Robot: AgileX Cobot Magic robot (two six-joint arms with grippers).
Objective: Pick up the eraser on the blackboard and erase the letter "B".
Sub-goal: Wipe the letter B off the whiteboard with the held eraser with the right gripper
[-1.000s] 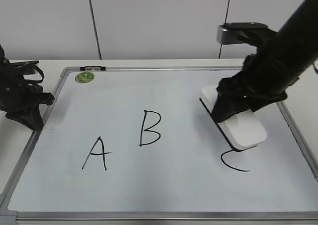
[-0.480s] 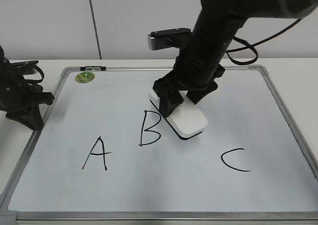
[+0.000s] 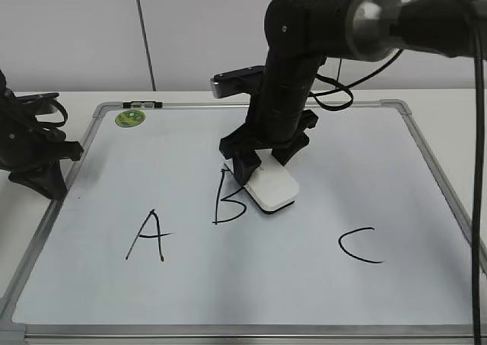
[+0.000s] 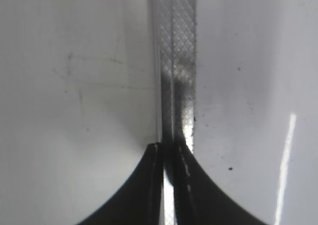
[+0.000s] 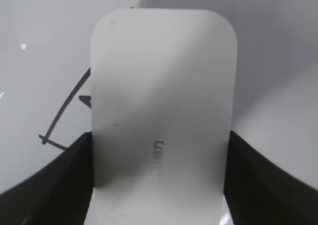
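Smooth matt plastic eraser point(image 5: 161, 115), glossy whiteboard point(image 3: 304, 284), seemingly cross-hatched metal frame point(image 4: 176, 61)

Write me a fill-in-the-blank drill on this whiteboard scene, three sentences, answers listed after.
1. The right gripper is shut on the white ____.
2. The eraser sits against the right side of the letter "B", which stands between the "A" and the ____.
3. The round green sticker lies near the ____ upper corner of the whiteboard in the exterior view.

Missing words: eraser; "C"; left
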